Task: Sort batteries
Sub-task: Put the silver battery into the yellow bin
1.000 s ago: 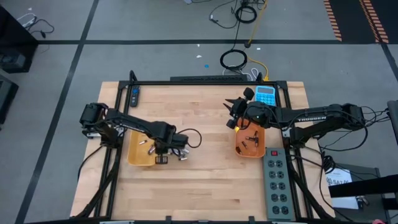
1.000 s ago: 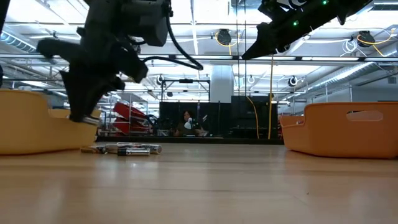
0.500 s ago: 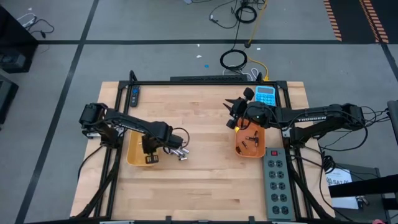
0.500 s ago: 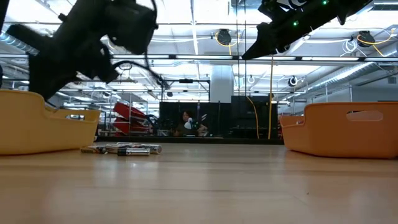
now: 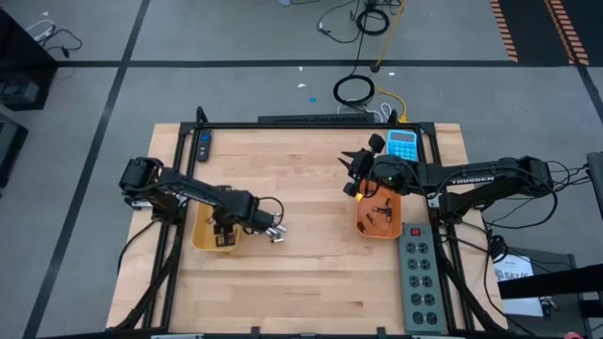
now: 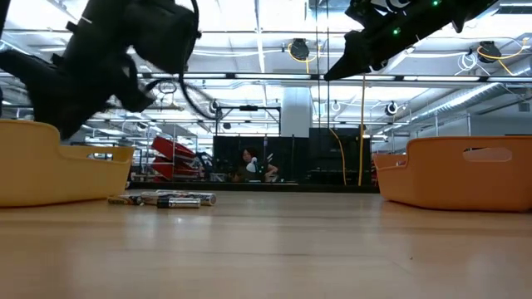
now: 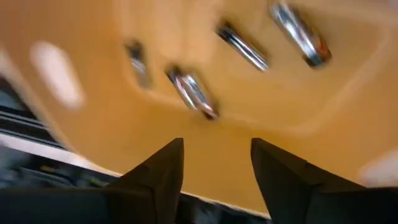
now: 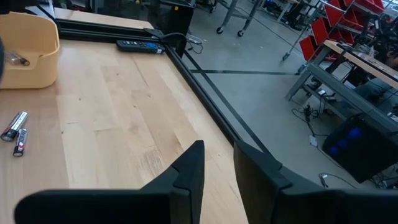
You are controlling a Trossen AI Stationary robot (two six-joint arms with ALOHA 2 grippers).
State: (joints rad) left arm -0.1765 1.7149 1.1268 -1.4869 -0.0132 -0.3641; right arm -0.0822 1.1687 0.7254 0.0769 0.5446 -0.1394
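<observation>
- The left gripper is hovering over the yellow tray near the worktop's left edge, its two dark fingers standing apart with nothing between them.
- Several silvery batteries are lying loose on that tray's floor, seen in blur through the left wrist camera.
- A few more batteries are sitting on the bare wooden worktop just beside the yellow tray's right side; the low view shows them lying flat on the wood.
- The right gripper is hanging above the worktop at the far end of the orange tray, which is sitting towards the worktop's right edge.
- Its fingers are standing slightly apart and are gripping nothing.
- Dark, thinner batteries are resting inside the orange tray.
- A blue calculator is lying near the worktop's far right corner, and a grey power strip is running along the right edge.
- A black remote is lying near the far left corner.
</observation>
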